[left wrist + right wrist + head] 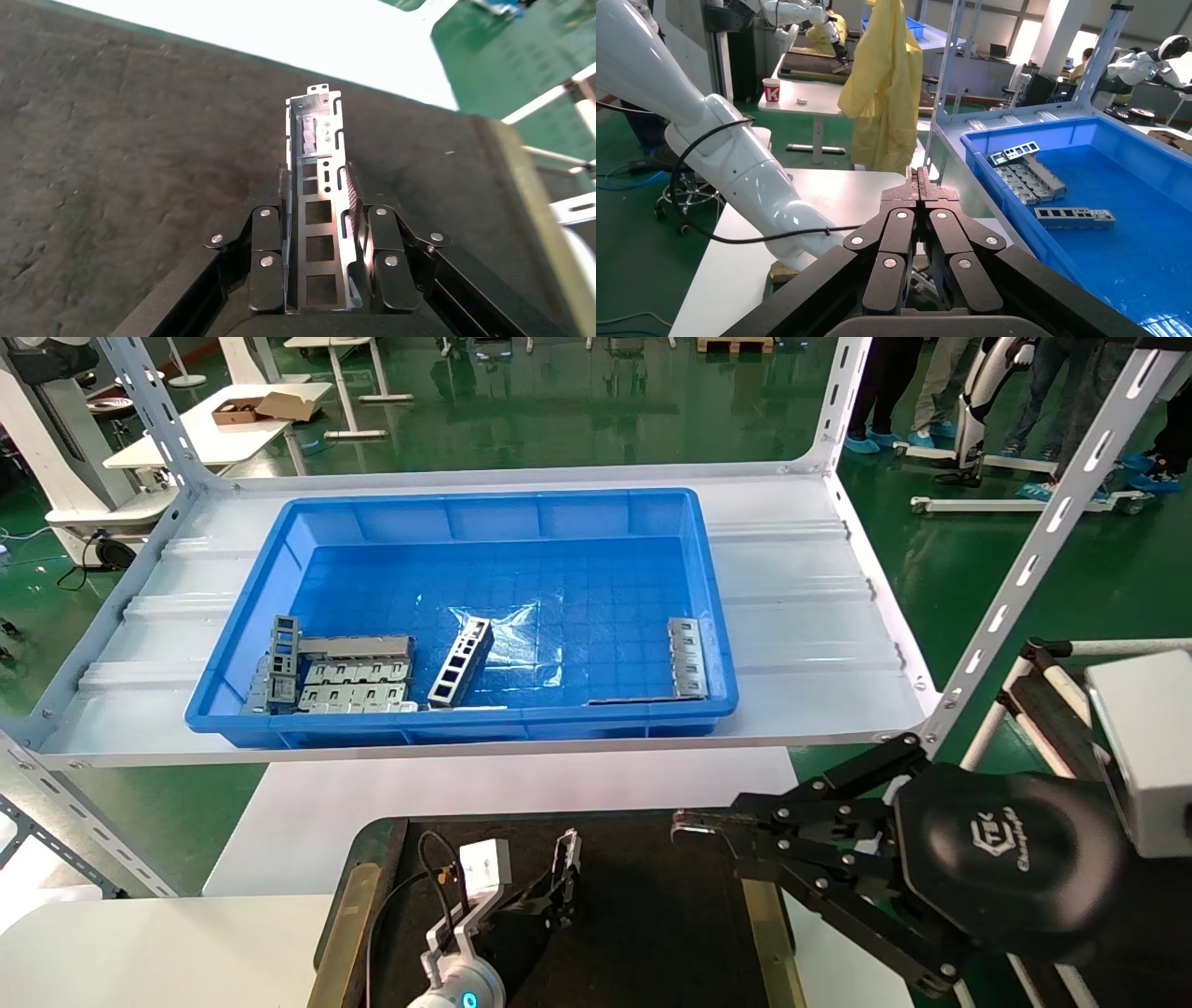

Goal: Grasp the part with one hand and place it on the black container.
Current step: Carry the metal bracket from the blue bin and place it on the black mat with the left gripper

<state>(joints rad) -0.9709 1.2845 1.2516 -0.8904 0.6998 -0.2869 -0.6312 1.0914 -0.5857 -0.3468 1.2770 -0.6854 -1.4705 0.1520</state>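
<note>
My left gripper (564, 876) is shut on the part (567, 855), a slim silver channel with rectangular cutouts. In the left wrist view the part (315, 151) sticks out forward from between the fingers (281, 193) of the left gripper (316, 188). It is held low over the black container (670, 915), whose matte black surface (126, 154) fills that view. I cannot tell whether the part touches it. My right gripper (691, 825) is shut and empty, hovering at the container's right side; in its own view (919, 177) the jaws are pressed together.
A deep blue bin (466, 721) on the white shelf behind holds a pile of silver plates (358, 682), a ladder-like grey frame (461, 661) and another silver piece (687, 657). Brass strips (346, 924) edge the container. Shelf posts (1024, 561) stand at the right.
</note>
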